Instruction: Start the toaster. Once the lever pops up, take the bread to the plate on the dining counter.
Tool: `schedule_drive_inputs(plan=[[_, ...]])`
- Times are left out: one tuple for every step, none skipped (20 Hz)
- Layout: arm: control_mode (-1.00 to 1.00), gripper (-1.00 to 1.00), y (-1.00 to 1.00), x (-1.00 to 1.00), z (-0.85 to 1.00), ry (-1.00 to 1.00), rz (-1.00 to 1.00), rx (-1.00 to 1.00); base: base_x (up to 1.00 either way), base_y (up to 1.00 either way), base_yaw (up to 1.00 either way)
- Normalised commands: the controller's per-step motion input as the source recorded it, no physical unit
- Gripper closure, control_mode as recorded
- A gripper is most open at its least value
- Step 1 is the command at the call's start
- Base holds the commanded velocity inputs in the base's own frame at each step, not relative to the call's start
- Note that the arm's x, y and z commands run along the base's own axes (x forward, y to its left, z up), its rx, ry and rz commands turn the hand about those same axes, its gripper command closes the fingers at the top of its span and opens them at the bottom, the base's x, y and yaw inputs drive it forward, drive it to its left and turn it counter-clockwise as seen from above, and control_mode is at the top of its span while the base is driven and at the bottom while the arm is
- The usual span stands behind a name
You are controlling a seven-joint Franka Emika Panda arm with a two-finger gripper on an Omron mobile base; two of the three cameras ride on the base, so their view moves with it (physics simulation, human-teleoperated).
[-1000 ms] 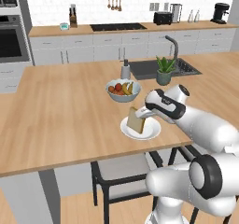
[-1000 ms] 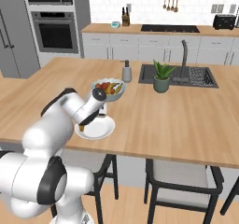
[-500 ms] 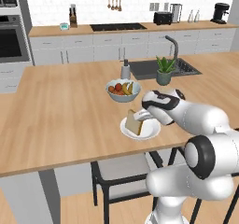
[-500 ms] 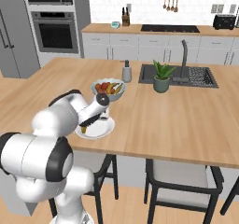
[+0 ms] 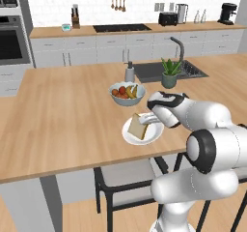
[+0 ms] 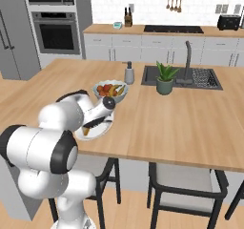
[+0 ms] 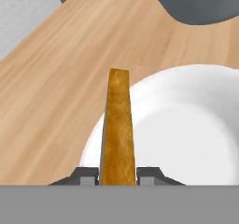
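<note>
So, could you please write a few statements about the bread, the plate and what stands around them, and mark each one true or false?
1. The gripper holds the bread edge-up over the plate. True.
2. The plate sits on the back counter beside the toaster. False: it is on the dining counter.
3. A bowl of fruit stands just beyond the plate. True.
4. The bread lies flat in the bowl. False: it is at the plate, between the fingers.
</note>
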Motion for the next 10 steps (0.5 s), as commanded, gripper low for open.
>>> schedule_drive_inputs(plan=[[-1.00, 1.00, -0.09, 0.00, 0.00, 0.00, 0.00, 0.01, 0.00, 0.00, 0.00], [-1.00, 1.00, -0.01, 0.00, 0.00, 0.00, 0.00, 0.00, 0.00, 0.00, 0.00], [-1.00, 1.00, -0.01, 0.00, 0.00, 0.00, 0.00, 0.00, 0.00, 0.00, 0.00], [-1.00, 1.00, 0.00, 0.00, 0.00, 0.00, 0.00, 0.00, 0.00, 0.00, 0.00], [-1.00, -1.00, 0.00, 0.00, 0.00, 0.00, 0.00, 0.00, 0.00, 0.00, 0.00], [-1.00, -1.00, 0.00, 0.00, 0.00, 0.00, 0.00, 0.00, 0.00, 0.00, 0.00], [-1.00, -1.00, 0.00, 0.00, 0.00, 0.00, 0.00, 0.00, 0.00, 0.00, 0.00], [-1.00, -1.00, 0.00, 0.00, 0.00, 0.00, 0.00, 0.00, 0.00, 0.00, 0.00], [-1.00, -1.00, 0.00, 0.00, 0.00, 0.00, 0.00, 0.00, 0.00, 0.00, 0.00], [-1.00, -1.00, 0.00, 0.00, 0.00, 0.00, 0.00, 0.00, 0.00, 0.00, 0.00]])
